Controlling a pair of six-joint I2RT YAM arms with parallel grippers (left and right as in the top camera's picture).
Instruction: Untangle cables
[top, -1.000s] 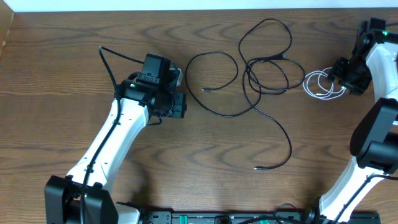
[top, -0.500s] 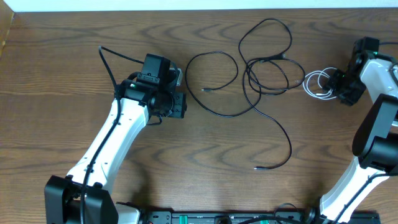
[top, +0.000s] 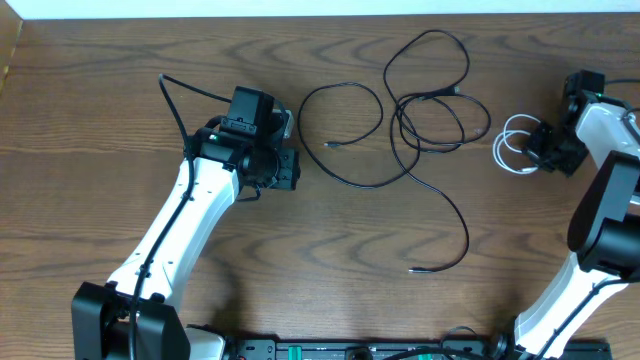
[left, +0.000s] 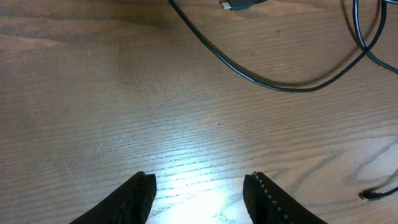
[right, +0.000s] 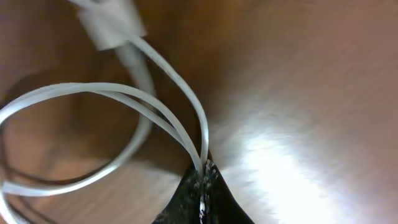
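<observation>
The long black cable (top: 466, 235) lies in loose loops across the middle of the table. The white cable (top: 503, 140) is coiled at the right, apart from the black one. My right gripper (top: 548, 148) is at the coil's right side. In the right wrist view it (right: 204, 171) is shut, with two strands of the white cable (right: 134, 98) pinched between its tips and the white plug (right: 109, 25) above. My left gripper (top: 290, 170) hovers left of the black loops. It (left: 199, 180) is open over bare wood, with the black cable (left: 280, 87) beyond its fingertips.
The wooden table (top: 300, 260) extends to a pale back edge (top: 300, 10). One black plug end (top: 415, 270) lies at the front centre, another (top: 330, 146) inside the left loop. A thicker arm cable (top: 175, 100) arcs beside the left arm.
My right gripper has come down and shut on the white cable, and the coil has shifted slightly toward the front. The left arm and the black cable have not moved.
</observation>
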